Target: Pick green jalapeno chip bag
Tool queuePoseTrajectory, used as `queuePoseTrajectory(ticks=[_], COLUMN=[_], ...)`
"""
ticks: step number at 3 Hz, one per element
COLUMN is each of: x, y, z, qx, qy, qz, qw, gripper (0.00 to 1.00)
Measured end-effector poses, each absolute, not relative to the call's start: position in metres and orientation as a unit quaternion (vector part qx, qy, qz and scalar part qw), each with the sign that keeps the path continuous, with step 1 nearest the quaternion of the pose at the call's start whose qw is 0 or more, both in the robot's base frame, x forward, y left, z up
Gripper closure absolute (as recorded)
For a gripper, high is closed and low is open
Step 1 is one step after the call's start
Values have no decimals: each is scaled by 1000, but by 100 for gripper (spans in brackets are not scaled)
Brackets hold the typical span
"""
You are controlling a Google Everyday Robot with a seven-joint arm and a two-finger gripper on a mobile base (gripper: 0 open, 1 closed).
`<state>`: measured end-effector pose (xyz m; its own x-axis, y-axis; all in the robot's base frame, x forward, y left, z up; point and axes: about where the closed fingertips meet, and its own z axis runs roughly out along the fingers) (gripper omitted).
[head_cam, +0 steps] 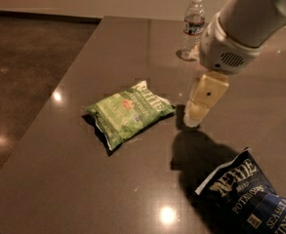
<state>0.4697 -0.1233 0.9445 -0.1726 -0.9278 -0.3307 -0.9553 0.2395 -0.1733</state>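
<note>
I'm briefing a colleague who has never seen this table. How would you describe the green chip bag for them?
On the brown table, look near the middle, just left of the gripper hanging low over it. There lies the green jalapeno chip bag. It is light green with white lettering, unlike the dark navy chip bag at the near right and the clear water bottle behind.

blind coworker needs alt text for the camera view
The robot's cream hand hangs beside a puffy light-green crinkly chip bag lying on a dark brown table. A dark navy chip bag lies nearer the camera; a clear plastic water bottle stands behind.
</note>
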Motion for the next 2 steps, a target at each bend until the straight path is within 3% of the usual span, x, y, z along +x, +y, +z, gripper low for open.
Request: queuePoseTrajectory(ticks=[2], x=[484], y=[-42], z=[896], qx=[-647], qy=[741], qz=[51], qw=[174], gripper=[0])
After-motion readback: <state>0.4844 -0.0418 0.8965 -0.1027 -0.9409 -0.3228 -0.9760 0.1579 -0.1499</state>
